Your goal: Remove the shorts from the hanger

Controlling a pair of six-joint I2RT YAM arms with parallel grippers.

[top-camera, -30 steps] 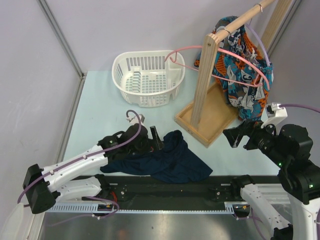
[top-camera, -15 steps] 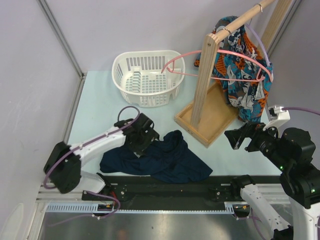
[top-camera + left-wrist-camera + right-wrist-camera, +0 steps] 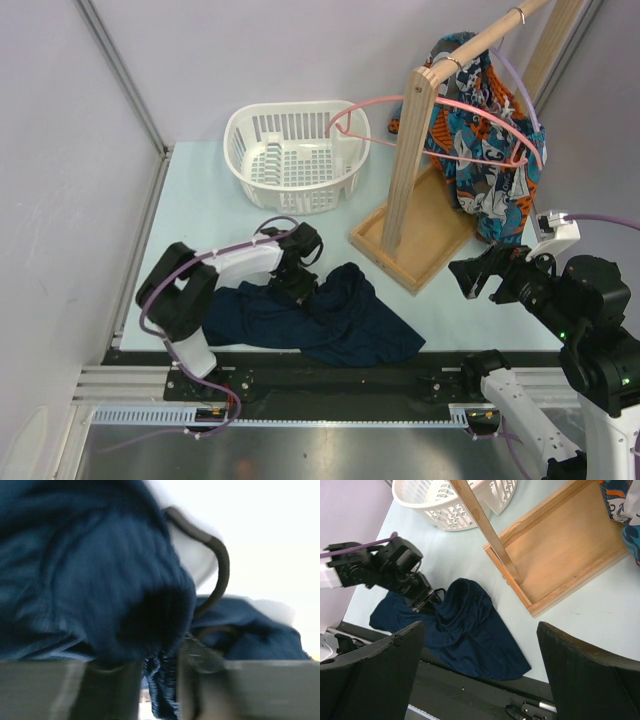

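The colourful shorts (image 3: 480,150) hang on the lavender hanger (image 3: 527,100) from the wooden rail at the back right. Their edge shows in the right wrist view (image 3: 625,505). My right gripper (image 3: 470,275) hovers open below them, well apart, with nothing between its fingers (image 3: 480,630). My left gripper (image 3: 303,283) is down on a dark navy garment (image 3: 345,320) lying on the table. In the blurred left wrist view a bunched fold of that navy fabric (image 3: 162,685) fills the gap between its jaws (image 3: 162,665).
A pink hanger (image 3: 440,100) hangs on the same rail, reaching toward a white basket (image 3: 290,108). The rack's wooden post (image 3: 410,160) stands in a shallow wooden tray (image 3: 420,240). The black arm rail runs along the near edge.
My left gripper has lowered onto the navy garment's bunched top, and its jaws have closed from wide open onto the fabric. The pink hanger swayed a little.
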